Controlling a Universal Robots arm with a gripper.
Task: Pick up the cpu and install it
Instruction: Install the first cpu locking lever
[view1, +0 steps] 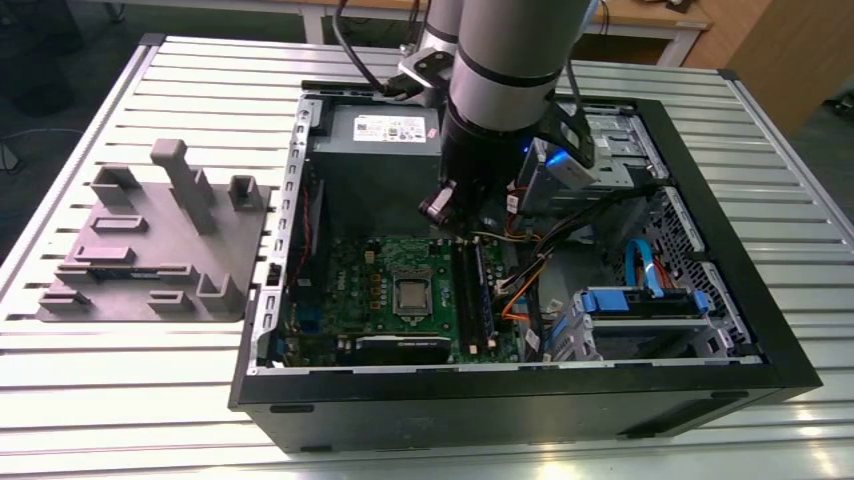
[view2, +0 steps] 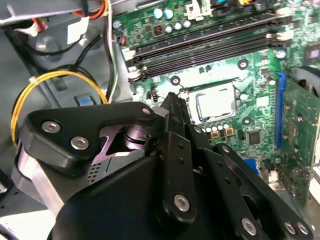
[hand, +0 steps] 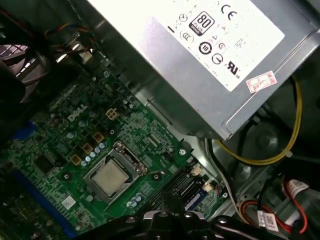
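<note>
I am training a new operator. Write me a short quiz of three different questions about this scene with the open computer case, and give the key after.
1. True or false: the cpu sits in the socket frame on the green motherboard.
2. Where is the gripper in the exterior view?
A. Over the grey fixture block
B. Above the motherboard, inside the case
C. Outside the case, over the table
3. Fill in: the large grey box beside the motherboard in the first wrist view is the ____.

Key: 1 true; 2 B; 3 power supply.

Even indoor light; soft blur, case interior shadowed.
</note>
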